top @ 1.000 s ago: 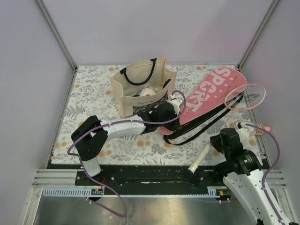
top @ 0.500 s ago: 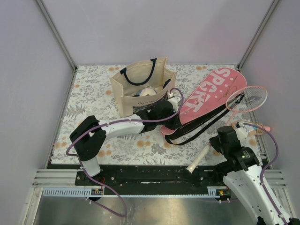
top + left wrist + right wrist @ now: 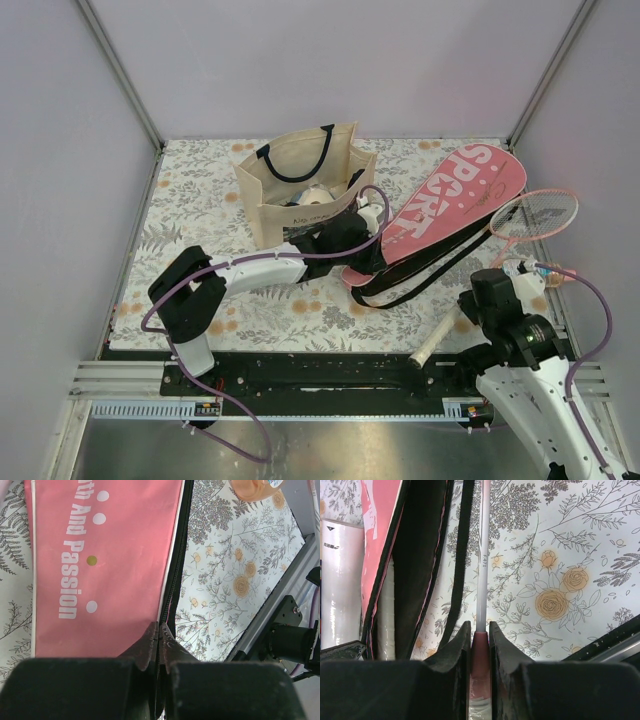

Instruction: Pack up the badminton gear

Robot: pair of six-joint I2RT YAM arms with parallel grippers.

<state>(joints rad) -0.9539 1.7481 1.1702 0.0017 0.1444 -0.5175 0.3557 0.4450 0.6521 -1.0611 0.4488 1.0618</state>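
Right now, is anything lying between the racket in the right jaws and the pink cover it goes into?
Only the black strap: it lies on the mat beside the shaft of the racket, between it and the edge of the cover. Nothing else visible is in the way.
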